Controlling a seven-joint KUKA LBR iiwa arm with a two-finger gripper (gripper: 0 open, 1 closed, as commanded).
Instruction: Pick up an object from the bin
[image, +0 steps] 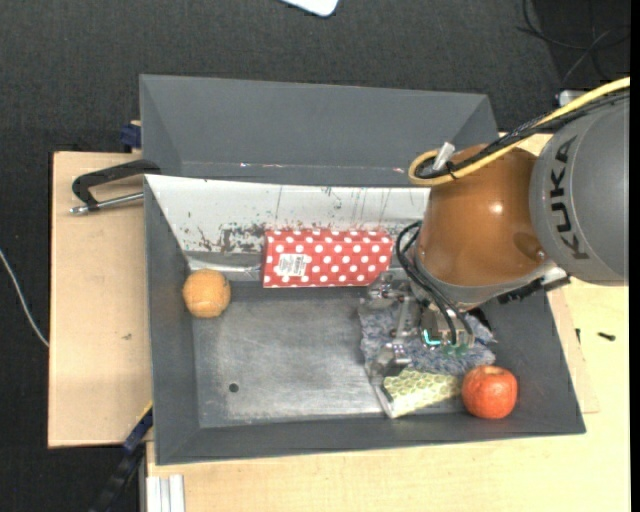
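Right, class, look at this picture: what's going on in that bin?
A KUKA arm reaches into the grey bin from the view's right. Its tool is down over a crumpled blue-grey cloth at the lower right, with a green-patterned pad and a red apple just beside it. A red white-dotted box lies along the back wall and an orange ball at the left. Nothing looks lifted yet.

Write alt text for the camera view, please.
The robot's hand hangs over a crumpled grey-blue cloth at lower right in the grey metal bin, near a round red apple. A red white-dotted box and an orange ball lie farther left.
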